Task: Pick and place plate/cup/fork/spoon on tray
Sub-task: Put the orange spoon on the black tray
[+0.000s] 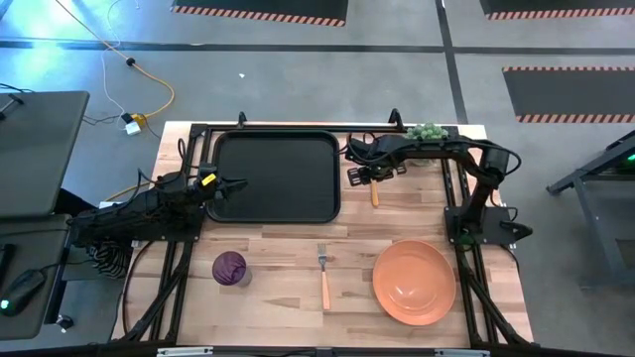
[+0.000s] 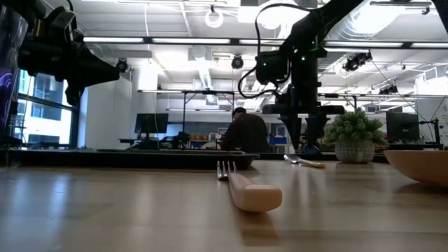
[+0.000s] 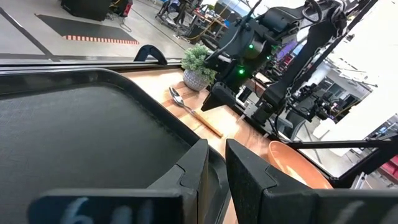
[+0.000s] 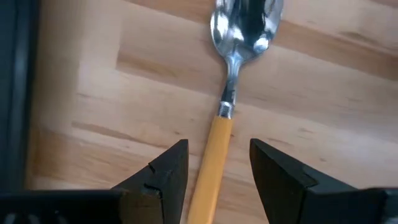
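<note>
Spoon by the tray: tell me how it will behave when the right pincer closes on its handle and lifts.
The spoon looks rigid, metal bowl on an orange handle, so it probably won't flex. The handle is slim and lies flat on the table, so it may slip or pivot. The right pincer, open, straddles the handle away from the bowl, so the bowl end might dip.

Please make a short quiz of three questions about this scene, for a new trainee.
1. True or false: the tray holds no tableware.
2. The right gripper stands open above which item? A) fork B) spoon C) cup
3. Fill in: the plate lies on the ____, not on the tray.

Key: 1 true. 2 B, its handle runs between the fingers. 3 table.
</note>
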Robot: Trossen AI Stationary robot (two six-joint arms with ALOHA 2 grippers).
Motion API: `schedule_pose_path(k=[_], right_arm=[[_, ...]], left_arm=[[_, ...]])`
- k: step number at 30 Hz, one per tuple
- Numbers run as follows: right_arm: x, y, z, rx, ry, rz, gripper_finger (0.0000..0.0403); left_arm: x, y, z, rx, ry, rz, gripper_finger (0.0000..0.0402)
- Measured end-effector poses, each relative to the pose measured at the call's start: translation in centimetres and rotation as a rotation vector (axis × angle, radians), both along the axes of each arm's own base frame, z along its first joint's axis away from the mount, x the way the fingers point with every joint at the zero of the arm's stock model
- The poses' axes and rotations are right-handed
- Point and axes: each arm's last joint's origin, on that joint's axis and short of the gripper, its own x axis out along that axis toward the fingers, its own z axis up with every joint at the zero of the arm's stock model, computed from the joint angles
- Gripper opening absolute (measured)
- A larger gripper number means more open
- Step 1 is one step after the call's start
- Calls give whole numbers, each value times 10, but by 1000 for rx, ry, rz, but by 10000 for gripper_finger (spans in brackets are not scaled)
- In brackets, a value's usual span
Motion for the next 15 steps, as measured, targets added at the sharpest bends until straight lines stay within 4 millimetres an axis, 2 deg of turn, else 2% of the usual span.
schedule_pose_path(k=[4, 15], right_arm=[[0, -5, -5, 1, 5, -4, 162], [5, -8, -35, 32, 92, -1, 162]], left_arm=[[0, 0, 0, 0, 0, 0, 46], [0, 0, -1, 4, 10, 0, 46]])
